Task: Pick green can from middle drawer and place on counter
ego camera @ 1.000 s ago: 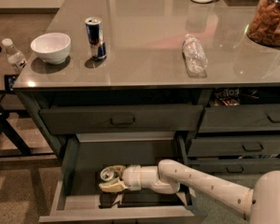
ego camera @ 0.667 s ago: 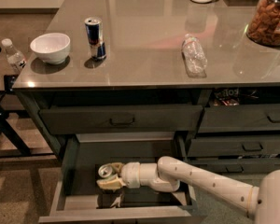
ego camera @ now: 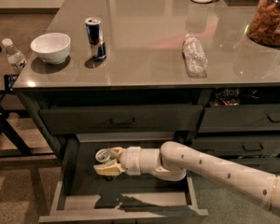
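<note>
The lower left drawer (ego camera: 130,192) is pulled open below the counter (ego camera: 144,41). My gripper (ego camera: 105,163) reaches into it from the right on a white arm. It is shut on the green can (ego camera: 102,155), whose silver top shows between the cream fingers (ego camera: 108,169). The can's green body is mostly hidden by the fingers. The can hangs above the drawer floor at the left half, and its shadow falls on the floor below.
On the counter stand a white bowl (ego camera: 50,47), a tall blue-and-silver can (ego camera: 94,38), a plastic bottle lying on its side (ego camera: 194,55) and a snack jar (ego camera: 273,15). A small water bottle (ego camera: 14,55) stands on a side table at the left. Closed drawers (ego camera: 121,120) are above and to the right of the open one.
The gripper has lifted the can off the drawer floor and carried it slightly left and up. The arm has risen with it.
</note>
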`<state>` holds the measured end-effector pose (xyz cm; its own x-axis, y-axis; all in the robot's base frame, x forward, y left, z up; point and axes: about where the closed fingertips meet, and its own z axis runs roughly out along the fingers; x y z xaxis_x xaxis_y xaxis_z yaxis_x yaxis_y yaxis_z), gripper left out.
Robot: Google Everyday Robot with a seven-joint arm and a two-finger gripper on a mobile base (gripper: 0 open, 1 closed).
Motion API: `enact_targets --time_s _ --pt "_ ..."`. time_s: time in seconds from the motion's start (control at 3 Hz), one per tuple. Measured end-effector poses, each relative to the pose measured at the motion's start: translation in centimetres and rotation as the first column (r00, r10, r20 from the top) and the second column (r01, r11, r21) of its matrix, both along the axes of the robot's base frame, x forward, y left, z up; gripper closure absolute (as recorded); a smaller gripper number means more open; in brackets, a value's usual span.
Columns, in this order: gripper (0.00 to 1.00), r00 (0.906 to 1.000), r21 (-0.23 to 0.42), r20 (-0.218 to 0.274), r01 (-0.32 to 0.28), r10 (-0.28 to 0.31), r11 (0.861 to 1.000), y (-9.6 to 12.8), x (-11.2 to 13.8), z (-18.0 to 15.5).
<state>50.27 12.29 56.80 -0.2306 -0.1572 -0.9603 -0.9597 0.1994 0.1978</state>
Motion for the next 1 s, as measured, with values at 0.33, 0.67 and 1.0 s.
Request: enact_targets --time_s 0.33,0.67,1.0 --pt "1.0 1.0 0.0 0.0 0.0 0.0 1.0 0.0 0.0 0.0" --pt "1.0 0.9981 -0.006 0.019 0.058 -0.058 0.998 -0.8 0.1 2.0" --pt "1.0 0.9899 -0.032 0.054 0.133 -0.131 0.991 -1.6 0.2 4.9"
